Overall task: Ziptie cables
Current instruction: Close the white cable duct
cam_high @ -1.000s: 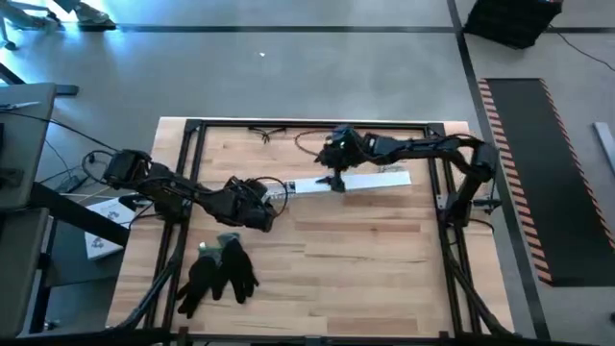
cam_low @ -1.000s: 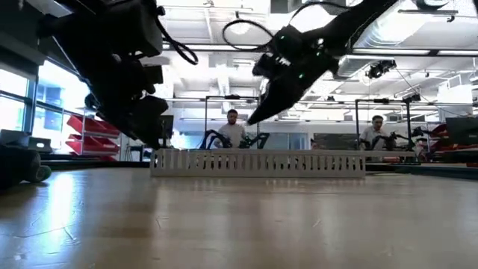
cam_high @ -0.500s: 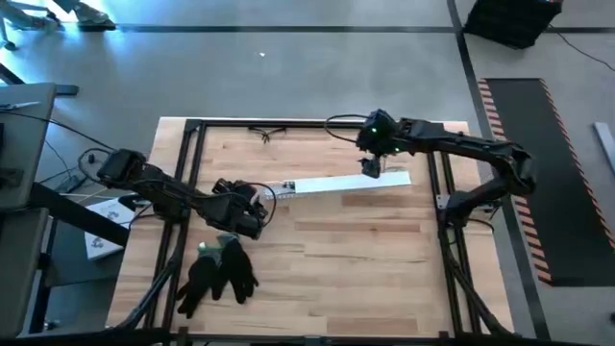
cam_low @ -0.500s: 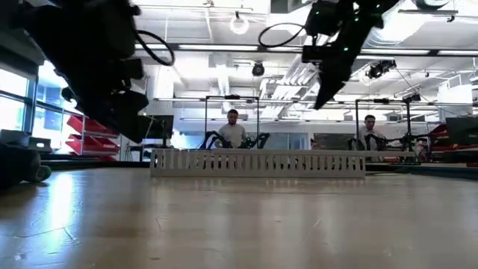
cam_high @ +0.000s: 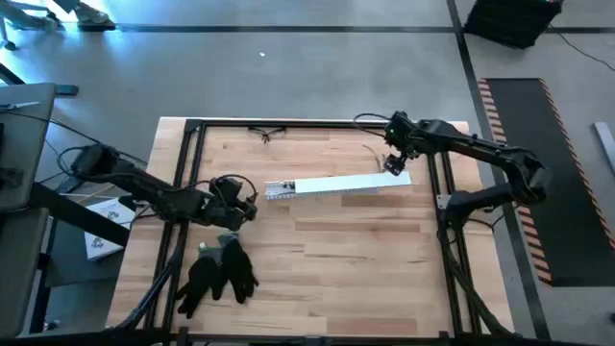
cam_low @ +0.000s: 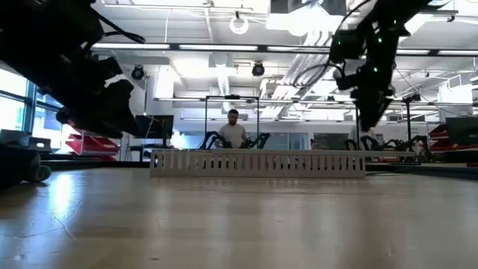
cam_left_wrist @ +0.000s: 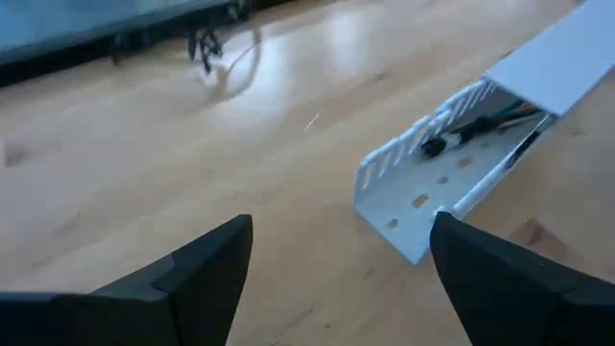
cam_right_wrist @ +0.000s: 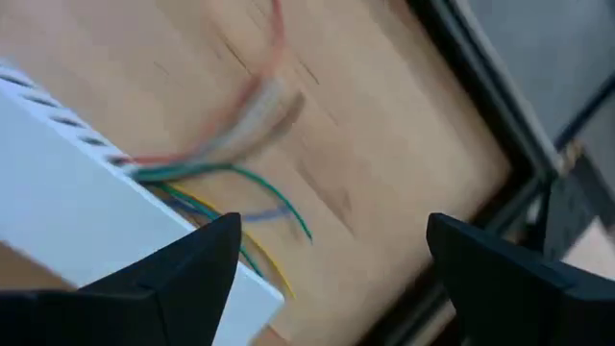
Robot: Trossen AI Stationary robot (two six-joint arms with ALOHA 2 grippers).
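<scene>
1. One white slotted channel (cam_high: 336,185) lies across the middle of the wooden table (cam_high: 317,259).
2. The cables (cam_right_wrist: 226,183), one loose bundle of green, yellow and reddish strands, spill from the channel's right end onto the wood.
3. Right gripper (cam_high: 394,163) hovers over that right end, fingers spread, gripping nothing.
4. Left gripper (cam_high: 252,204) sits just left of the channel's left end, fingers wide, empty.
5. Two black gloves (cam_high: 219,271) lie near-left; one small bunch of black zip ties rests at the far edge.

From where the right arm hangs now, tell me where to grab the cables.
Probably grip the cables where they fan out of the white channel at its right end, coming from above with the right end effector; only there do they lie exposed on the table.
</scene>
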